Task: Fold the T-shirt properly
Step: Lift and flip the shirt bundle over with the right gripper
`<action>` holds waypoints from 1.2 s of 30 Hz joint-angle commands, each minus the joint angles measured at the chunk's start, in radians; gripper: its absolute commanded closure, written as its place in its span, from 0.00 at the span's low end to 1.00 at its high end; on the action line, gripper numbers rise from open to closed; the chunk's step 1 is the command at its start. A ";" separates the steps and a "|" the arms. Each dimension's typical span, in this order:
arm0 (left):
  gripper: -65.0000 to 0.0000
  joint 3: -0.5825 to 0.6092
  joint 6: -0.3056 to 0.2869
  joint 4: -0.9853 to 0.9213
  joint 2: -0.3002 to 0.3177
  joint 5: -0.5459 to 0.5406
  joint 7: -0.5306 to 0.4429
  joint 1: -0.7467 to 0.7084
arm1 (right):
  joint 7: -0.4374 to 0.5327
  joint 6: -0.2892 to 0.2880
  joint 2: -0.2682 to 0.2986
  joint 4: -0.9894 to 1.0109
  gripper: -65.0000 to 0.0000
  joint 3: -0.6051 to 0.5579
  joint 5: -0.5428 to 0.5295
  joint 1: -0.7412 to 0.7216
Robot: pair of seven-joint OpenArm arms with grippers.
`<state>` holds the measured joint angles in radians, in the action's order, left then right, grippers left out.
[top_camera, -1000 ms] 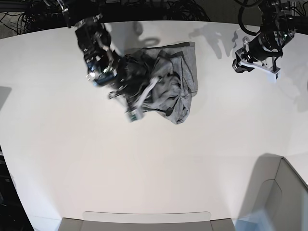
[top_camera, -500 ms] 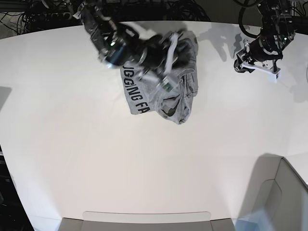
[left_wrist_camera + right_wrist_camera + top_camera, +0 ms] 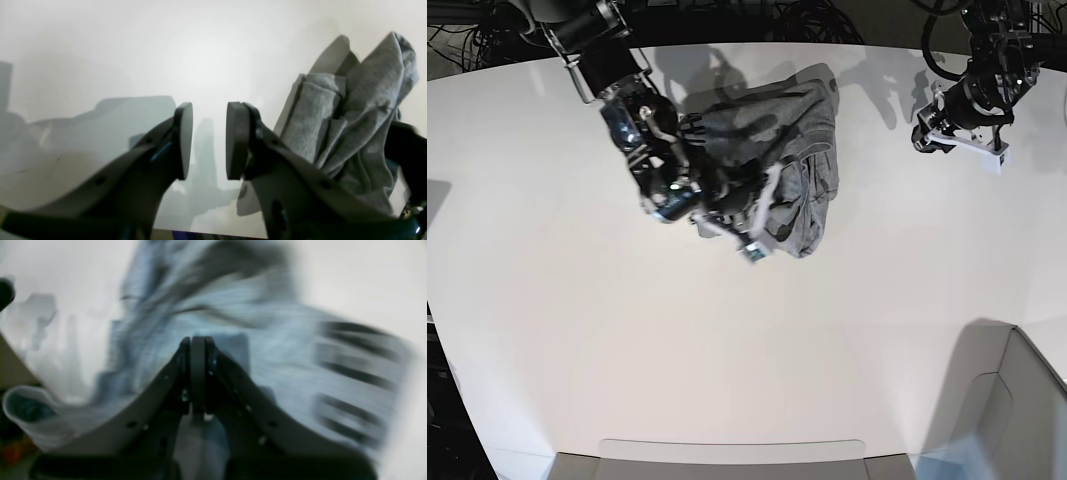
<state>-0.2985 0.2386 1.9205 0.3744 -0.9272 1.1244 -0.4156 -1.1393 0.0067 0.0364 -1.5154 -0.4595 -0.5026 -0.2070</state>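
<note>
Base view: the T-shirt (image 3: 802,165) lies bunched at the far middle of the white worktop (image 3: 727,350). The right gripper (image 3: 752,235) hangs over it, jaws pressed shut; whether cloth is pinched is unclear. The left gripper (image 3: 957,135), jaws parted and empty, hangs apart, likely awaiting a corner.

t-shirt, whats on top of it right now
The right arm lies across the T-shirt, its shut gripper near the shirt's front edge. The arm covers the left part of the shirt, so the lettering is mostly hidden in the base view. The left gripper is off to the side.
</note>
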 commanded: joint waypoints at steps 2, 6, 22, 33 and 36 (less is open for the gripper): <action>0.74 -0.005 -0.003 0.014 0.011 -0.010 -0.002 0.002 | 0.075 -0.006 -0.034 0.034 1.00 -0.037 -0.020 -0.049; 0.74 -0.005 -0.003 0.014 0.011 -0.011 0.001 0.002 | 0.199 -0.006 -0.089 0.194 1.00 -0.094 -0.020 -0.125; 0.74 -0.008 -0.003 0.014 0.011 -0.011 0.001 -0.004 | 0.207 -0.009 -0.048 -0.138 1.00 -0.092 -0.028 -0.015; 0.74 -0.005 -0.003 0.014 0.011 -0.011 0.001 0.001 | 0.061 -0.018 0.047 -0.192 1.00 -0.135 -0.028 0.143; 0.74 -0.005 -0.003 0.014 0.011 -0.011 0.001 0.001 | 0.002 -0.093 0.050 -0.218 1.00 -0.229 -0.028 0.143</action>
<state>-0.2974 0.2386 1.9205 0.3740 -0.9283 1.1282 -0.4160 -1.1561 -0.0872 0.0990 -1.7100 -0.6937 -0.5144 -0.0490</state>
